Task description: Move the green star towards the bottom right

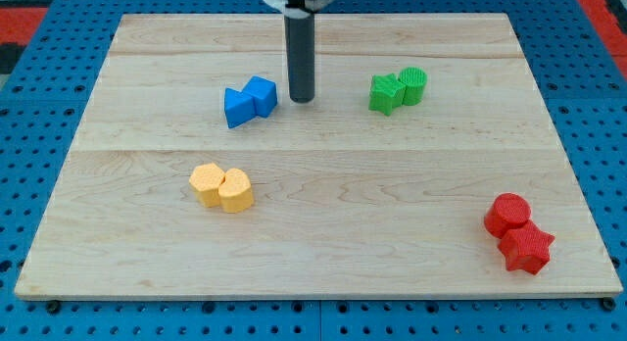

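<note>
The green star lies on the wooden board at the view's upper right, touching a green cylinder on its right. My tip rests on the board to the left of the green star, about a block's width and a half away, and just right of the blue blocks. It touches no block.
Two blue blocks sit together just left of my tip. A yellow hexagon and a yellow rounded block sit at the lower left. A red cylinder and red star sit near the board's bottom right corner.
</note>
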`<act>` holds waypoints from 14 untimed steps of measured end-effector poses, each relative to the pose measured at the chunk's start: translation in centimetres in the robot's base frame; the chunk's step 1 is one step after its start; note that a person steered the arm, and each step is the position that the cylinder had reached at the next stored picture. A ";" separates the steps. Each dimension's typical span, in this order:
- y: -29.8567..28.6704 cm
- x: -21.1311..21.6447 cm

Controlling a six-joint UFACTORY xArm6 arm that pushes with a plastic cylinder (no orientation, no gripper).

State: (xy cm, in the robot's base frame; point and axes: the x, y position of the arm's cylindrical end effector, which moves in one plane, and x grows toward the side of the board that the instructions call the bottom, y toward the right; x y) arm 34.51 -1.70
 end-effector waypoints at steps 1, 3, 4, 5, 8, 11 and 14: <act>5.4 -1.7; 11.2 -0.5; 11.2 2.7; 11.2 6.5; 9.4 15.1; 8.1 22.2; 12.2 19.1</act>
State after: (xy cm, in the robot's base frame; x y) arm 53.60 10.50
